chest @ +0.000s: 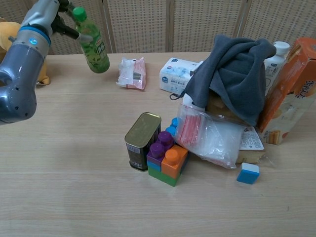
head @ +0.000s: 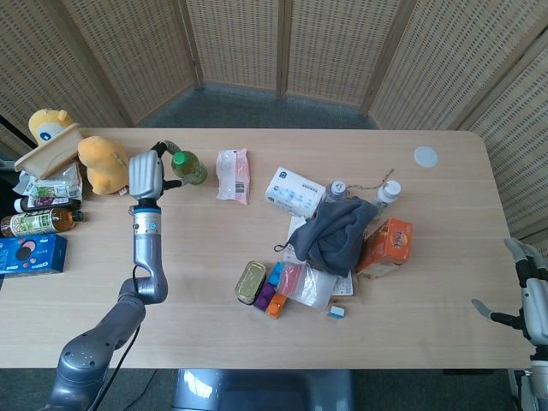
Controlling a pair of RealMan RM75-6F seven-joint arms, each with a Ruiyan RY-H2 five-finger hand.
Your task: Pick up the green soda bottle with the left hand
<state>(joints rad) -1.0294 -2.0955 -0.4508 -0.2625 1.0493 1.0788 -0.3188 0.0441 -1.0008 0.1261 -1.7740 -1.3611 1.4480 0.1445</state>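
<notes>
Green soda bottle (chest: pixel 91 42) tilts in the raised left hand (head: pixel 146 174), off the table.

Wood table (head: pixel 445 223); tin (chest: pixel 142 140), blocks (chest: pixel 168 160), tissue pk (head: pixel 294 192), snack bag (head: pixel 232 175)

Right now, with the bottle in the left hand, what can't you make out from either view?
- Left hand fingers: head view shows mostly the hand's back; chest view cuts it at the top edge. Contact on the green plastic soda bottle is unclear.
- Bottle label: too small.
- Right hand: cut by the head view's right edge, absent from chest view.
- Items under the grey cloth: covered.
</notes>
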